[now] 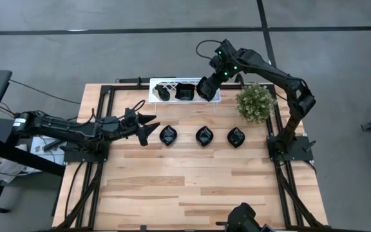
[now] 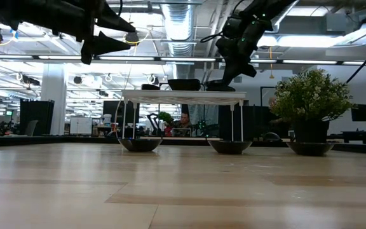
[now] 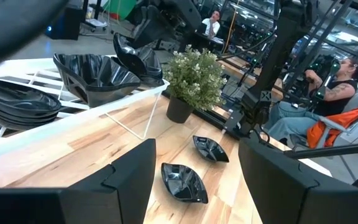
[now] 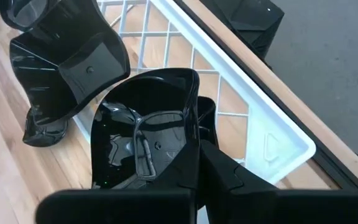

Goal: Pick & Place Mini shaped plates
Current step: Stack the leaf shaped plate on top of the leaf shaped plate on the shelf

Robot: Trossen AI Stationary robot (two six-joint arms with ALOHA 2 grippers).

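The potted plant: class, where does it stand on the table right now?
In the high view the potted plant stands near the table's far right corner, just right of the white rack and behind the rightmost black plate.

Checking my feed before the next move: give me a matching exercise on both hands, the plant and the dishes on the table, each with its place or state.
Things:
1. left hand
2. right hand
3. green leafy potted plant
4. row of three glossy black dishes

Places or states:
A. lying on the bare wood, mid-table
B. shut on a glossy black plate over the white lattice rack
C. standing just right of the rack
D. open and empty, left of the row

Pairs: 1-D, 2-B, 3-C, 4-A
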